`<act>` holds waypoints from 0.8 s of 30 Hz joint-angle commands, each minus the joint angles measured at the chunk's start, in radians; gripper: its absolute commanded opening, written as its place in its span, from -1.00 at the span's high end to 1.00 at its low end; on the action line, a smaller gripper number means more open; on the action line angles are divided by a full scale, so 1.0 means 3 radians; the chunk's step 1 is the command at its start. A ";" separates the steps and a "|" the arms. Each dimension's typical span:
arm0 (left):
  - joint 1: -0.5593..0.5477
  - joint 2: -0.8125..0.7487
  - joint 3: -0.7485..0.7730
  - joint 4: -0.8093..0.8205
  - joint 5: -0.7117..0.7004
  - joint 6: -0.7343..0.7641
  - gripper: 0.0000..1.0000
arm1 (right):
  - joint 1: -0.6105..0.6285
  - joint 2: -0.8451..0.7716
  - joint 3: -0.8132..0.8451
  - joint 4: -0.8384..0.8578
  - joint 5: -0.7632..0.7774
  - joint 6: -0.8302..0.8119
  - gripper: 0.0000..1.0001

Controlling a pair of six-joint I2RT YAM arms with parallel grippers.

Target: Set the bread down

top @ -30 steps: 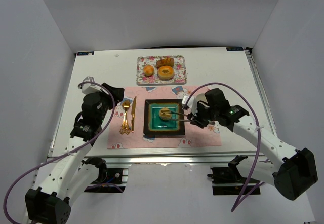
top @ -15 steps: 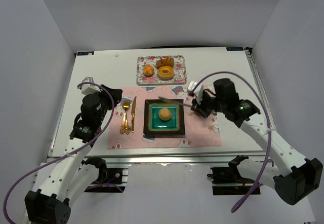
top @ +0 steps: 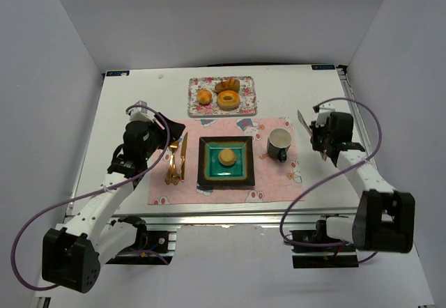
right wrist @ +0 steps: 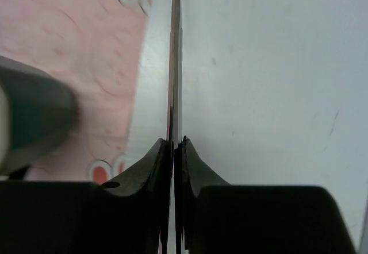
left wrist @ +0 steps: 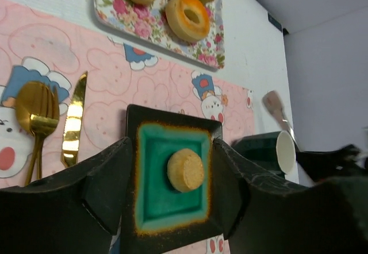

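The bread [top: 226, 157], a small pale tan round bun, lies in the middle of the square teal plate [top: 209, 173]. In the left wrist view the bread [left wrist: 186, 169] sits on the plate [left wrist: 145, 129] between my fingers, well below them. My left gripper [top: 164, 135] is open and empty, above the pink mat left of the plate; it also shows in the left wrist view [left wrist: 169, 150]. My right gripper [top: 317, 138] is shut on thin metal tongs [right wrist: 174, 64], right of the mat over the white table; it also shows in the right wrist view [right wrist: 175, 143].
A dark green cup [top: 279, 143] stands on the pink mat [top: 279, 182] right of the plate. Gold cutlery [top: 173, 162] lies left of the plate. A floral tray [top: 196, 106] at the back holds an orange bun, a donut and another pastry.
My right gripper drew the tongs off the bread and swung right, clear of the plate, leaving the bread there. The cup now shows. My left arm shifted toward the plate.
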 commanded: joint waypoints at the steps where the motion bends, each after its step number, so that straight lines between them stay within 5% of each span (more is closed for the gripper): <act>1: 0.0012 0.0117 0.0133 0.0081 0.0315 0.0095 -0.36 | -0.0203 0.0208 -0.0285 0.0678 0.0392 0.0227 1.00; 6: 0.0007 0.0260 0.0143 0.0066 0.0505 0.0188 -0.45 | -0.0382 0.0591 -0.0459 0.0813 0.0284 0.0090 0.93; 8: 0.0007 0.0261 0.0103 0.0066 0.0515 0.0188 -0.46 | -0.0444 0.0719 -0.0459 0.0711 0.0085 -0.0023 0.70; 9: 0.0007 0.0250 0.0087 0.0066 0.0510 0.0173 -0.46 | -0.0464 0.0760 -0.0459 0.0670 0.0065 -0.0089 0.37; 14: 0.0007 0.0225 0.0026 0.0106 0.0485 0.0106 -0.46 | -0.0592 0.0899 -0.0403 0.0470 -0.0155 -0.0192 -0.01; 15: 0.0007 0.0225 0.0031 0.0112 0.0485 0.0106 -0.47 | -0.0607 0.0889 -0.0403 0.0465 -0.0150 -0.0203 -0.23; 20: 0.0007 0.0235 0.0113 0.0066 0.0480 0.0167 -0.47 | -0.0659 0.0639 -0.0164 0.0210 -0.0227 -0.0284 -0.33; 21: 0.0007 0.0235 0.0123 -0.0026 0.0490 0.0177 -0.48 | -0.0659 0.0572 -0.0112 0.0118 -0.0262 -0.0300 -0.61; 24: 0.0007 0.0230 0.0123 -0.0011 0.0520 0.0177 -0.48 | -0.0644 0.0316 0.0154 -0.0066 -0.0487 -0.0437 -0.79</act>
